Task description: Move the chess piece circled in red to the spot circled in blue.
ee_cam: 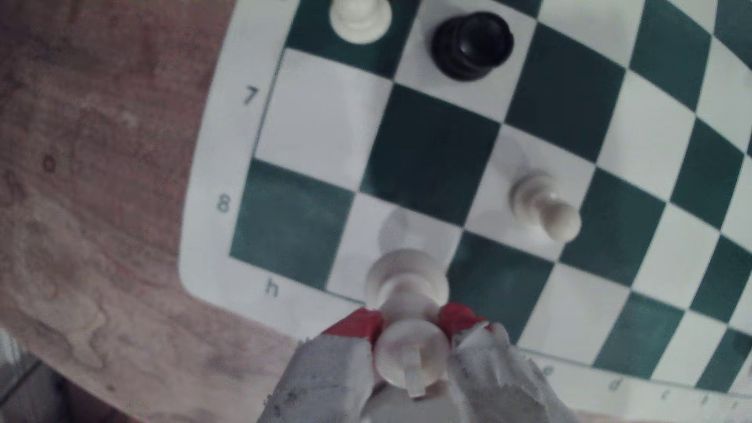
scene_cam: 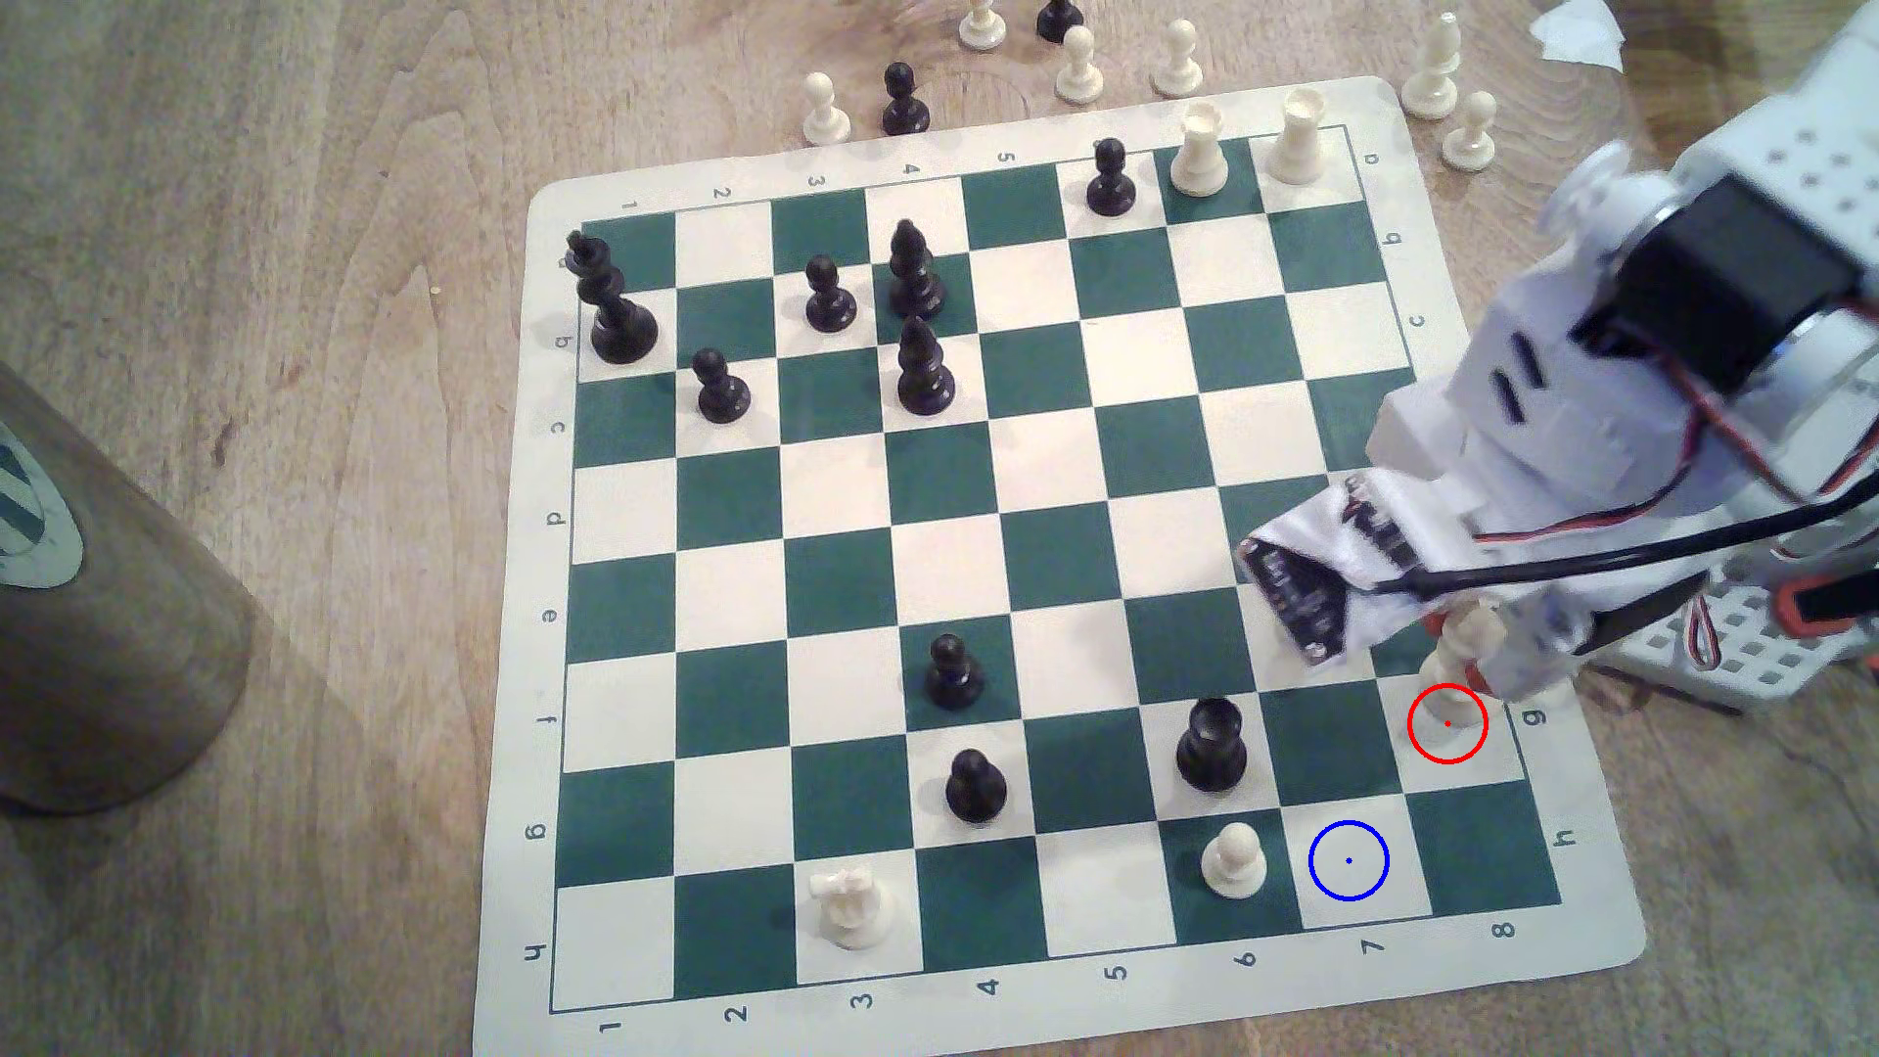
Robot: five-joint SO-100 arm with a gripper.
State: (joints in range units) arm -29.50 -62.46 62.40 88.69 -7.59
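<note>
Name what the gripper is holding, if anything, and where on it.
The gripper is shut on the cream chess piece, its red fingertips pinching the narrow neck just under the head, above the round base.

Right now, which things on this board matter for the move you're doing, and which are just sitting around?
Part of the job:
- the red-circled cream piece, between the red-tipped fingers of the gripper
- the blue-ringed cream square, bare

Just sitting there:
- cream pawn next to that square
- black rook
- cream knight
- captured pieces off the chessboard
- brown cup
</note>
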